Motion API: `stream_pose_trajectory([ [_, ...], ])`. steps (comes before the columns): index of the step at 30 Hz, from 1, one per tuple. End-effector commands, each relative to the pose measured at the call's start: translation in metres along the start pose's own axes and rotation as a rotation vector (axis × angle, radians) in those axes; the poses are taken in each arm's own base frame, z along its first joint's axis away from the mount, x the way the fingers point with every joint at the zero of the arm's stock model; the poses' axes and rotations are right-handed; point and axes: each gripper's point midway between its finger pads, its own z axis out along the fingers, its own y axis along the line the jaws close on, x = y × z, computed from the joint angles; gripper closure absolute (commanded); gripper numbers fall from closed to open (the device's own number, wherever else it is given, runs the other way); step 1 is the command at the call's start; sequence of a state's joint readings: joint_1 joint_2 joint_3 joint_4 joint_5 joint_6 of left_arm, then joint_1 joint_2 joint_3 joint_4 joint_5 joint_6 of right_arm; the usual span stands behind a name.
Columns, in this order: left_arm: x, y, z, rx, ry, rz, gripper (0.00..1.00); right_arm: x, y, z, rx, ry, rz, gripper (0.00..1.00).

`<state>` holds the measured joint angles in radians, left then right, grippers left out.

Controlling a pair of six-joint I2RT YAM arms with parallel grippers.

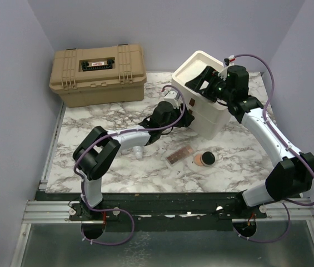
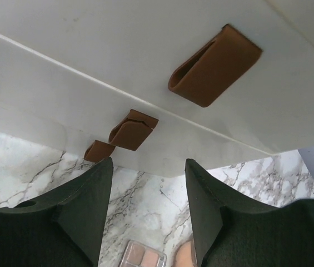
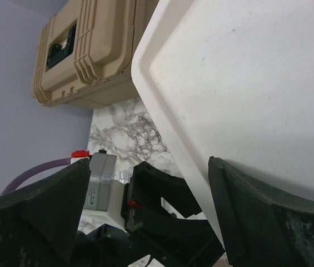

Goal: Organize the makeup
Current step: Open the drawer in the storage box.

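Your top view looks down from behind the arms; both wrist views sit close against the drawer unit [image 1: 209, 119] at 1 o'clock, shared by all.

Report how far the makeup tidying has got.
Done: nothing visibly stowed. The rectangular pink palette and round black compact with peach powder lie on the marble table. In hand: the open left tool faces the brown pull tabs of the cream drawer unit; the open right tool hovers over its top. Remaining: open a drawer, stow both.
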<state>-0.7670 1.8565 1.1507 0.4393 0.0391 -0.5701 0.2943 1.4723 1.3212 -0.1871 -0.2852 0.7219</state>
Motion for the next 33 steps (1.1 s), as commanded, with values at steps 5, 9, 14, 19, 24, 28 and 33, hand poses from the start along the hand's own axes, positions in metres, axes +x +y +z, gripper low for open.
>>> stream_pose_trajectory([
  [5, -0.016, -0.02, 0.012, 0.186, -0.11, -0.028, 0.43, 0.052, -0.009, 0.001, 0.012, 0.197, 0.071, 0.07],
  [9, -0.024, -0.018, 0.002, 0.22, -0.218, -0.012, 0.42, 0.05, -0.006, 0.0, 0.006, 0.199, 0.061, 0.07],
  [14, -0.014, -0.007, 0.003, 0.192, -0.207, 0.01, 0.42, 0.049, -0.005, 0.0, 0.002, 0.198, 0.062, 0.07],
  [19, -0.011, -0.008, 0.007, 0.211, -0.199, 0.042, 0.42, 0.05, -0.003, 0.0, -0.009, 0.202, 0.072, 0.07],
  [24, -0.008, -0.003, 0.013, 0.208, -0.196, 0.095, 0.42, 0.05, 0.0, 0.0, -0.023, 0.203, 0.073, 0.07],
  [28, -0.011, 0.01, 0.014, 0.178, -0.206, 0.073, 0.42, 0.048, 0.002, -0.002, -0.03, 0.202, 0.054, 0.07],
  [33, -0.015, 0.018, 0.019, 0.177, -0.207, 0.05, 0.42, 0.05, 0.001, -0.001, -0.029, 0.209, 0.059, 0.07],
])
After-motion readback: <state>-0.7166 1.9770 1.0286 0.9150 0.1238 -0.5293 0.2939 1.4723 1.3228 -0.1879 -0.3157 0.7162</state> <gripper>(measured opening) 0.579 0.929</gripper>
